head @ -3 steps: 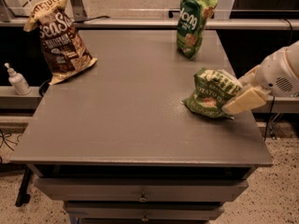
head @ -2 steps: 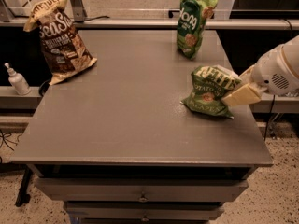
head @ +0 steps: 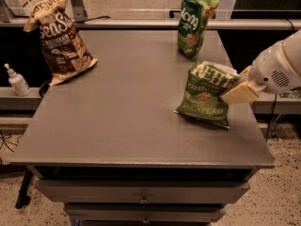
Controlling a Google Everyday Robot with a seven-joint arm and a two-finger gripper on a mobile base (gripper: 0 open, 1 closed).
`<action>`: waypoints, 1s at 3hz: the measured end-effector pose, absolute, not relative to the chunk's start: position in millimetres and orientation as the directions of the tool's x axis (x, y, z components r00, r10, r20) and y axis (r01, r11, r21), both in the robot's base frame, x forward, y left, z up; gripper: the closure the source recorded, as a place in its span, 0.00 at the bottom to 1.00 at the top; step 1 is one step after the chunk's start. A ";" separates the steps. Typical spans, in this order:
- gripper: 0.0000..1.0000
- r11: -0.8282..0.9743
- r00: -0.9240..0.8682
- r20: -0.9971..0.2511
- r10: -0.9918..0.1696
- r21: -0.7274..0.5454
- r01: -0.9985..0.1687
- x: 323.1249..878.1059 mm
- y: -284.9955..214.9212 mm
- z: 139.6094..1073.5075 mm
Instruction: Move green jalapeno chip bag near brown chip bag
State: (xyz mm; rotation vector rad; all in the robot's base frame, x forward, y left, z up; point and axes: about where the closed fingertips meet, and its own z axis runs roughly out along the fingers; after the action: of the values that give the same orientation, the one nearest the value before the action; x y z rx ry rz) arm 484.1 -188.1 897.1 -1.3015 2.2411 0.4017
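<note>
Green jalapeno chip bag [head: 206, 95] is right of centre, tipped up on the table [head: 127, 126], with the gripper [head: 235, 92] fingers clamped on its right edge. Brown chip bag [head: 59, 41] is upper left, well apart. Risk: the thin edge pinch slips on crinkly film mid-carry and the bag drops short.

The robot's arm is a rounded, glossy white plastic shell [head: 282, 65] with a small round grille of fine dark slots [head: 281, 78] on its side. It narrows to the two-finger gripper [head: 234, 89], whose fingers [head: 241, 93] are flat, cream-coloured slabs with squared tips. The gripper sits over the right side of the grey table [head: 131, 117], pinched on the wrinkly light-green jalapeno chip bag [head: 204, 95].
</note>
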 end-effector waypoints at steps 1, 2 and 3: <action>1.00 0.457 -0.378 -0.593 -0.711 0.018 -0.889 474.9 -169.6 905.4; 1.00 0.407 -0.307 -0.639 -0.705 -0.011 -0.913 480.5 -134.4 917.6; 1.00 0.365 -0.224 -0.691 -0.687 -0.062 -0.929 494.9 -84.3 932.7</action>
State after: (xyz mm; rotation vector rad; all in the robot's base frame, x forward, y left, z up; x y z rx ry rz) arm 494.9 -84.3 932.7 -1.3950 1.9926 0.4883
